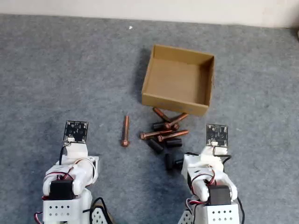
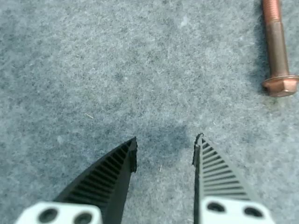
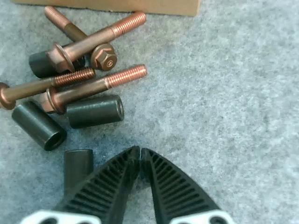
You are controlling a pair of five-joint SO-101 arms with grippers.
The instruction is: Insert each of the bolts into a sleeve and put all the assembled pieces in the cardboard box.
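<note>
Copper bolts and dark sleeves lie loose on the grey counter (image 1: 70, 70), in front of an open cardboard box (image 1: 173, 103).

At the left, the left pincer (image 2: 166, 140) hangs spread over bare felt, gripping nothing. Near it, one lone bolt (image 1: 125, 131) lies apart, its hex flange head toward the arms. Further right is a heap of bolts (image 1: 163, 134) with threaded ends, crossed over short black sleeves (image 1: 155, 145), just in front of the box's near wall. The box shows its plain brown floor. The right pincer (image 3: 140, 150) is pressed together on nothing, just beside one sleeve (image 3: 77, 164).
</note>
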